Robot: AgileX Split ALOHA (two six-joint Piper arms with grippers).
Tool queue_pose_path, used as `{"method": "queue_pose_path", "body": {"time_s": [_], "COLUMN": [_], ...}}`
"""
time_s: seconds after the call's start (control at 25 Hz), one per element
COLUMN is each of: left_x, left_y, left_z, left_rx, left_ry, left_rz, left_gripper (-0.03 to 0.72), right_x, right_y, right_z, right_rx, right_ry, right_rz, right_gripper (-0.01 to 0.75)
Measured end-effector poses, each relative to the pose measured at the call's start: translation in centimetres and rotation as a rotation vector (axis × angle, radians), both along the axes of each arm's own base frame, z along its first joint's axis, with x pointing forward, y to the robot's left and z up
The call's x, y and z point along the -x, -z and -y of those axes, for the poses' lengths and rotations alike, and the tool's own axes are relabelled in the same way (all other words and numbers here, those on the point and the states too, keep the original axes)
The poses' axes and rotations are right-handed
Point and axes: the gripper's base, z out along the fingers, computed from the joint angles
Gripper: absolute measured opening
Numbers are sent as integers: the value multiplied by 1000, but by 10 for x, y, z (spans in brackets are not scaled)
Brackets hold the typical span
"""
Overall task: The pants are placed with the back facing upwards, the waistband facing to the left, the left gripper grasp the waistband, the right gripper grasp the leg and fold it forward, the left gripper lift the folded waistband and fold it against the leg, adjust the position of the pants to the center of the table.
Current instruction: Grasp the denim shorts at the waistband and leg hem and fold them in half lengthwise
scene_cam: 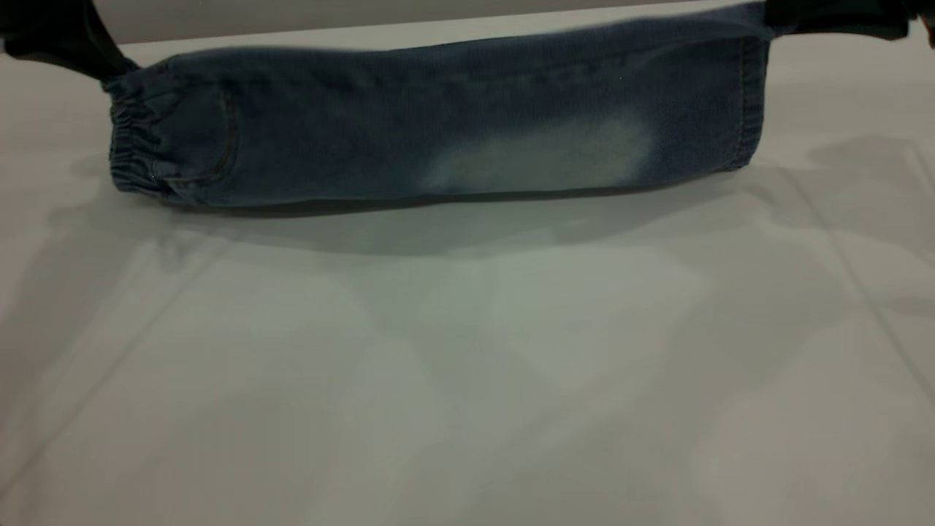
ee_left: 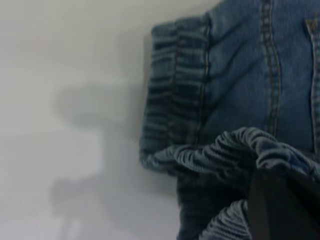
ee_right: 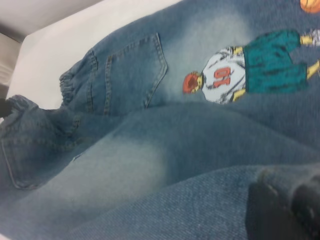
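The pants (scene_cam: 438, 131) hang stretched between both grippers at the table's far side, their lower fold resting on the table (scene_cam: 467, 365). My left gripper (scene_cam: 109, 69) is shut on the top corner of the ruched waistband (scene_cam: 131, 153) at the left. My right gripper (scene_cam: 774, 25) is shut on the hem end of the leg (scene_cam: 548, 153), whose pale faded oval faces the camera. In the left wrist view, a black finger (ee_left: 280, 210) pinches the gathered waistband (ee_left: 240, 150). In the right wrist view, the embroidered basketball player (ee_right: 240, 70) shows beyond the raised leg, and a finger (ee_right: 280, 210) grips the denim.
The white table stretches wide in front of the pants, marked only by shadows. Its far edge (scene_cam: 409, 33) runs just behind the lifted denim. A back pocket (scene_cam: 219, 139) shows near the waistband.
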Motion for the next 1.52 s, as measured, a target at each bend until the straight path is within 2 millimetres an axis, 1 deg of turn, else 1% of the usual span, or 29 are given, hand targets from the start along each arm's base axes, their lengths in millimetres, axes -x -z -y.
{"method": "queue_pose_path", "body": {"time_s": [0.12, 0.24, 0.48, 0.64, 0.76, 0.84, 1.04, 1.32, 1.44, 1.52], "left_x": [-15, -29, -56, -69, -76, -80, -83, -88, -88, -88], "left_y": [1, -1, -4, 2, 10, 14, 25, 22, 23, 24], "left_z": [1, 2, 2, 2, 3, 3, 2, 1, 1, 1], "left_rx": [0, 4, -3, -5, -14, -15, -18, -52, -56, -61], "left_ry": [13, 18, 40, 42, 57, 60, 58, 86, 90, 96], "left_rz": [-4, 0, 35, 47, 46, 44, 43, 109, 107, 104], "left_gripper": [47, 47, 47, 47, 47, 47, 47, 47, 48, 53], "right_x": [-13, -26, -54, -73, -82, -84, -86, -89, -89, -89], "right_y": [-2, -1, 17, 27, 30, 31, 35, 39, 39, 39], "right_z": [-5, -14, -34, -31, -27, -25, -18, -9, -9, -8], "right_rx": [17, 13, 51, 74, 118, 145, 209, 273, 277, 274], "right_ry": [-6, -22, -50, -15, 0, 16, 83, 180, 180, 179], "right_rz": [24, 31, 36, 23, 22, 16, -21, -44, -43, -44], "right_gripper": [17, 17, 17, 17, 17, 17, 18, 30, 52, 84]}}
